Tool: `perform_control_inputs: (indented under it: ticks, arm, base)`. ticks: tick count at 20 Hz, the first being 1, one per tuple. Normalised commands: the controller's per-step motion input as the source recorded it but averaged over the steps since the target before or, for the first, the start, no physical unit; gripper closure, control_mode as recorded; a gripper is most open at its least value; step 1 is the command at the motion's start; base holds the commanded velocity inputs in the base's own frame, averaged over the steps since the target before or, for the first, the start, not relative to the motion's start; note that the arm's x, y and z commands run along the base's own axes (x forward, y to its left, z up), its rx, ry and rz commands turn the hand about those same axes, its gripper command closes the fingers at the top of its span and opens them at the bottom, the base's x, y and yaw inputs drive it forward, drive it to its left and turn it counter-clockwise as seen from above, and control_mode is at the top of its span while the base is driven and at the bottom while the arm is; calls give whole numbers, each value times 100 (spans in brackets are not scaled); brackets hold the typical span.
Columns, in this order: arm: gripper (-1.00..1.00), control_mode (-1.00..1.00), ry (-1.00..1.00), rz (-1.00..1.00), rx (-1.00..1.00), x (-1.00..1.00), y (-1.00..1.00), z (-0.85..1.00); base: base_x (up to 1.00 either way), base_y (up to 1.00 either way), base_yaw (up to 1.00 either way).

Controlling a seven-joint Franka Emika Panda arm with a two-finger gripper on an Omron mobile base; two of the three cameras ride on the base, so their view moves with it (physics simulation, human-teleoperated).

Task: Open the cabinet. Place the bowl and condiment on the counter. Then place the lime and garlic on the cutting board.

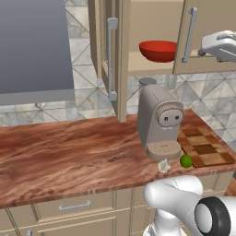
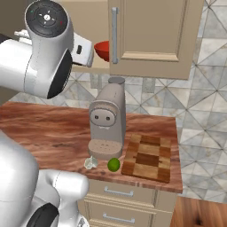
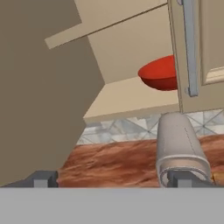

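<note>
Counter (image 1: pixel 69 152) below half-open cabinet (image 1: pixel 152 37); bowl (image 1: pixel 159 50) shelved; end effector (image 3: pixel 113 179) spread.

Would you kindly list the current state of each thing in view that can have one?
cabinet: left door swung open, right door shut.
bowl: upright on the cabinet shelf, not yet moved.
lime: on the counter beside the cutting board, not on it.
garlic: on the counter, off the board.
gripper: open, holding nothing.
</note>
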Motion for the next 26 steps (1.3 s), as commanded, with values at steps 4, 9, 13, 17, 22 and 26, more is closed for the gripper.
perform_control_inputs:
  ticks: [4, 9, 13, 17, 22, 26]
  arm:
    - [-100, -100, 0, -13, -5, 15, -4, 0]
    - [-100, -100, 0, -7, 0, 8, -12, 0]
    - [-100, -100, -1, -1, 0, 0, -36, -1]
    - [-100, -100, -3, 0, 0, 15, -31, -8]
    - [-100, -100, -8, 0, 0, 20, -33, -15]
    - [-100, -100, -6, 0, 0, 41, -21, -16]
  base:
    - [0, 0, 0]
    - [0, 0, 0]
    - [0, 0, 0]
    - [0, 0, 0]
    - [0, 0, 0]
    - [0, 0, 0]
